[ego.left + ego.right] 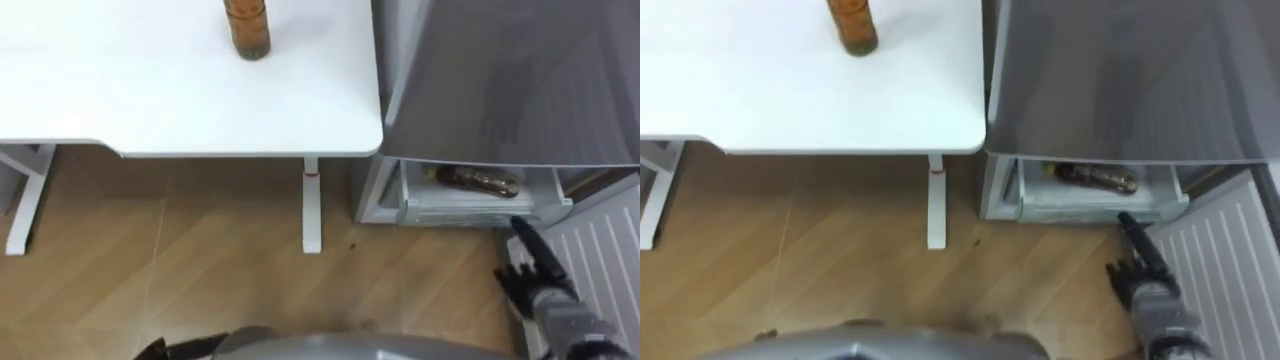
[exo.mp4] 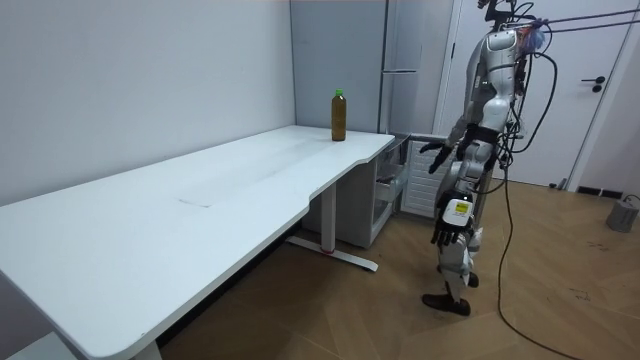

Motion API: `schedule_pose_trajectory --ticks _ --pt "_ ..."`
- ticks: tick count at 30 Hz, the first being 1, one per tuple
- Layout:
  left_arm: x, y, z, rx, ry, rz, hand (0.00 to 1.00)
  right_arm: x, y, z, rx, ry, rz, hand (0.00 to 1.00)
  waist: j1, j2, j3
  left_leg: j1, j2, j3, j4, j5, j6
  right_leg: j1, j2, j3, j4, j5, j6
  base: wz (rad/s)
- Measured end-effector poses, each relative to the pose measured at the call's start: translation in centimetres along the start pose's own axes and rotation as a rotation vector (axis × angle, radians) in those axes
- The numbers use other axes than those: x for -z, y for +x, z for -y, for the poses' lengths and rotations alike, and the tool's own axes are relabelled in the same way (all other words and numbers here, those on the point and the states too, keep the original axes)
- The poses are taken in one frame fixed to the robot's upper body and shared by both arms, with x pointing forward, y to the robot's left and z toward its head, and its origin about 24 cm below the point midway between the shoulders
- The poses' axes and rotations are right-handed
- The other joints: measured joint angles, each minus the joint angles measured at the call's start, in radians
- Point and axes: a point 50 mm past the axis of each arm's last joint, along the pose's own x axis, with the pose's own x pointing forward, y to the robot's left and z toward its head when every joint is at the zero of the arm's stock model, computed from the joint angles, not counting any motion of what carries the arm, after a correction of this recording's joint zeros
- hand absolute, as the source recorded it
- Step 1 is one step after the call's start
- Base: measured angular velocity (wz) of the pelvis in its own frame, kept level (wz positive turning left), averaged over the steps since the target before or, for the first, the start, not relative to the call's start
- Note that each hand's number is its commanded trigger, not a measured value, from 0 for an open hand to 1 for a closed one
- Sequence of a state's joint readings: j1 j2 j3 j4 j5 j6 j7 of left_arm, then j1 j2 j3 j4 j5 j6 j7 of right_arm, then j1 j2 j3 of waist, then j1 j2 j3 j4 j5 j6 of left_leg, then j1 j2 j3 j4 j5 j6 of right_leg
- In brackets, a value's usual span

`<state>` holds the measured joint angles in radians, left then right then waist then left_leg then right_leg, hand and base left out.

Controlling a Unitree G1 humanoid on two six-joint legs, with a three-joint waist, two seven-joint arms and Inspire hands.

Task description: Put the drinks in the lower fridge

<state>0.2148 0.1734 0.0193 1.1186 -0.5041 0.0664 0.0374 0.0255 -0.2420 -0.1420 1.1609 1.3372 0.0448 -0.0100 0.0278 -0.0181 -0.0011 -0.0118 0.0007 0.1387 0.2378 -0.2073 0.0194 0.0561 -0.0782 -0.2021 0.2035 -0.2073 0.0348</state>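
Right hand (image 1: 532, 284) sits at the lower right of my view, fingers straight and loosely spread, holding nothing. Its fingertips are just beside the front lip of the lower drawer (image 1: 470, 207); I can't tell whether they touch. Grey fridge (image 1: 500, 80) fills the upper right, and I stand in front of it with its lower compartment open. White table (image 1: 150, 90) is to its left. One brown bottle (image 1: 480, 181) lies on its side in the drawer. The other, a green-capped bottle (image 1: 247, 25), stands upright on the table near the fridge-side edge. Left hand (image 2: 445, 235) hangs low by my side; I cannot tell its finger state.
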Motion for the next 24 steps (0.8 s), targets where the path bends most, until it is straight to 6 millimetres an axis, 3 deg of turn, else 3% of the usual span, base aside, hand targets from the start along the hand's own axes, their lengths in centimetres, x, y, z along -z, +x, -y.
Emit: schedule_pose_trajectory --ticks 4,8,14,20,24 --pt "0.8 -0.1 -0.5 -0.036 0.003 -0.012 0.0 2.2 -0.4 2.0 0.039 -0.039 -0.053 0.0 -0.004 0.007 0.0083 0.028 0.003 -0.001 -0.014 -0.003 -0.004 0.032 0.005 0.002 -0.002 0.0 0.0 -0.01" --pt "1.1 -0.2 -0.8 -0.05 0.002 -0.021 0.0 3.2 -0.6 2.8 0.045 -0.032 -0.088 0.0 -0.006 0.011 0.012 0.053 0.002 -0.004 -0.02 -0.007 -0.005 0.053 0.006 0.004 -0.004 -0.001 0.002 0.0" --pt "1.7 -0.3 -1.1 -0.078 -0.033 -0.033 0.0 4.1 -0.8 3.2 0.041 -0.101 -0.122 0.0 -0.025 0.01 0.0068 0.056 -0.002 -0.01 -0.014 -0.008 -0.005 0.073 0.006 0.003 -0.037 -0.004 0.003 0.03" --pt "1.8 -0.3 -1.1 -0.096 -0.011 -0.037 0.0 4.9 -1.0 4.0 0.053 -0.522 -0.18 0.0 -0.029 0.007 0.003 0.066 -0.001 -0.006 -0.015 -0.008 -0.005 0.074 0.007 0.004 -0.032 -0.003 0.001 0.0" --pt "1.6 -0.3 -1.0 -0.095 0.026 -0.03 0.0 5.2 -1.2 4.8 0.058 -0.802 -0.216 0.0 -0.029 0.01 0.005 0.076 0.002 -0.003 -0.023 -0.01 -0.008 0.086 0.01 0.007 -0.033 -0.002 0.001 -0.02"
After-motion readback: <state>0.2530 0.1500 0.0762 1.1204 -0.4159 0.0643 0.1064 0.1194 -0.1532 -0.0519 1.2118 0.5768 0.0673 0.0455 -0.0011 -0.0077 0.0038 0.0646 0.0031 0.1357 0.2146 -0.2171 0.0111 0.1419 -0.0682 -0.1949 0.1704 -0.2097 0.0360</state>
